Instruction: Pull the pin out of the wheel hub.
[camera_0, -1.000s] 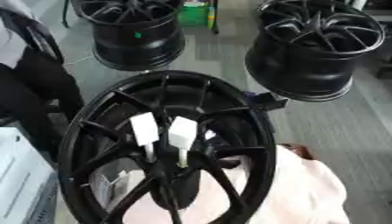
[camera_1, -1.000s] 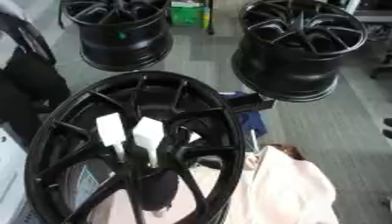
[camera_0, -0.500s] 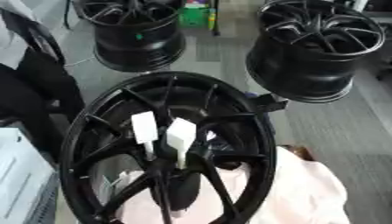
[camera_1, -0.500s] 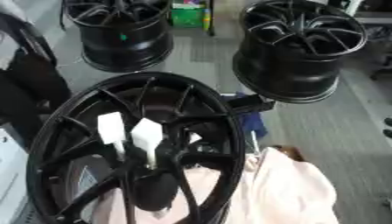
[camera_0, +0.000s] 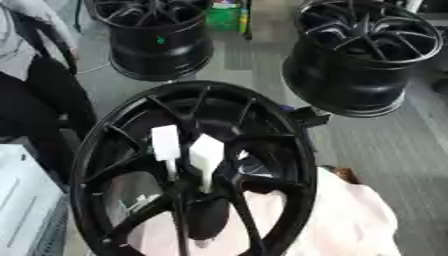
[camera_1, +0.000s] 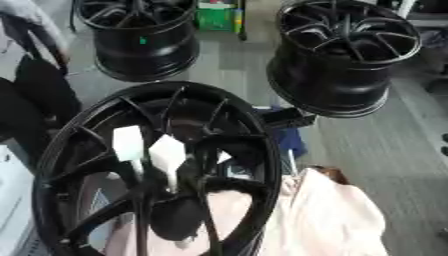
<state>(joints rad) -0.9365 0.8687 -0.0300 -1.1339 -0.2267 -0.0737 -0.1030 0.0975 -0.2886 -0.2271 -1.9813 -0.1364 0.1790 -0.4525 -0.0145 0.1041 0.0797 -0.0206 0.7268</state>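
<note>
Nothing among the items has shifted since the earlier frames; only the view sits slightly differently.

Item 1: wheel hub (camera_0: 85, 165), black, many-spoked, lying face up and filling the near middle of the floor.

Item 2: two white block-shaped pieces (camera_0: 165, 142) (camera_0: 206, 155), side by side and upright at the spokes, just above the hub's centre. Which of them is the pin I cannot tell.

Item 3: pink cloth (camera_0: 354, 215), showing through the spokes and spread at the hub's near right.

Item 4: small black block (camera_0: 311, 116), touching the hub's far right rim.

Item 5: two further black wheels, far left (camera_0: 157, 45) and far right (camera_0: 363, 60) of the floor.

Item 6: my robot hands. I cannot make out either one against the black spokes, so I cannot tell whether the fingers are apart or together.
</note>
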